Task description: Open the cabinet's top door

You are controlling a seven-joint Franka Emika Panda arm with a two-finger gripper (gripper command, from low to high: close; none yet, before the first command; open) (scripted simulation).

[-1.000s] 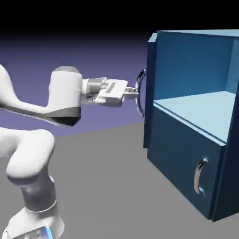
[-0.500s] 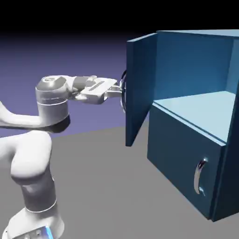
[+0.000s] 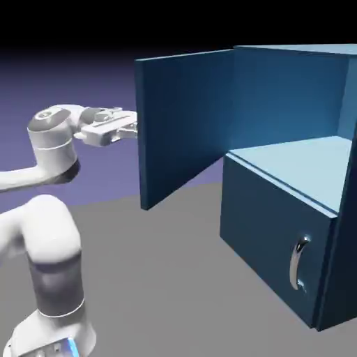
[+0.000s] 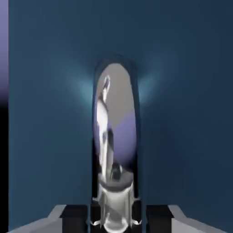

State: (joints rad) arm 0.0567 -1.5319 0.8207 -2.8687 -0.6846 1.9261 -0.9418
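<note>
Gripper (image 4: 113, 214) clenched on the handle (image 4: 109, 136) at six o'clock: you swing the top door (image 3: 185, 125) along its arc.

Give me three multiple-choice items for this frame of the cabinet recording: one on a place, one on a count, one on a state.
1. Where is the tool in the exterior view?
A. at the lower panel's handle
B. at the outer face of the swung-out top door
C. inside the cabinet

2. How many silver handles show in the exterior view?
A. one
B. two
C. three

3. What state is the top door in?
A. shut flush
B. swung wide open
C. lying off its hinges on the table

Answers:
1 B: the arm ends at the door's far side, and the hand view shows the tool shut on the top door's handle.
2 A: only the lower handle shows; the door hides its own.
3 B: the light blue shelf lies exposed behind the door.
</note>
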